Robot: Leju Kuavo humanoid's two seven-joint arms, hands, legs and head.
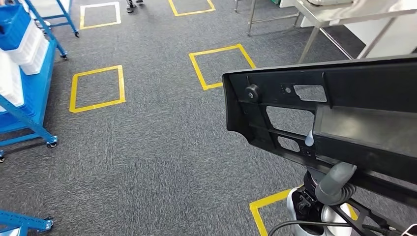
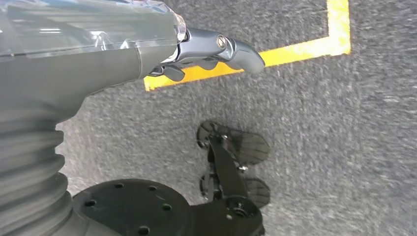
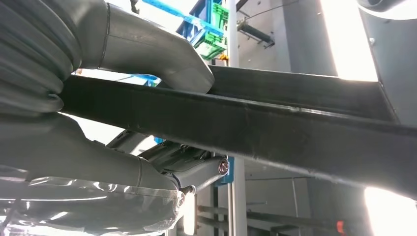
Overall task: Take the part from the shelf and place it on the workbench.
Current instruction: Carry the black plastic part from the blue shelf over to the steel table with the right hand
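Note:
A large black plastic part (image 1: 344, 93) with cut-outs and a round knob fills the right of the head view, carried above the carpet. My right hand (image 1: 336, 183) grips its lower edge from beneath. In the right wrist view the thick grey thumb (image 3: 162, 56) lies over one side of the part's long black rail (image 3: 275, 123) and the fingers (image 3: 196, 167) curl under the other. My left hand (image 2: 206, 54) hangs over the grey carpet, fingers loosely apart and holding nothing.
A blue wheeled shelf (image 1: 29, 98) with white and blue bins stands at the left. Yellow tape squares (image 1: 97, 88) (image 1: 221, 66) mark the grey carpet. A metal-legged table (image 1: 314, 34) stands at the far right. A person's feet (image 1: 132, 6) show at the far edge.

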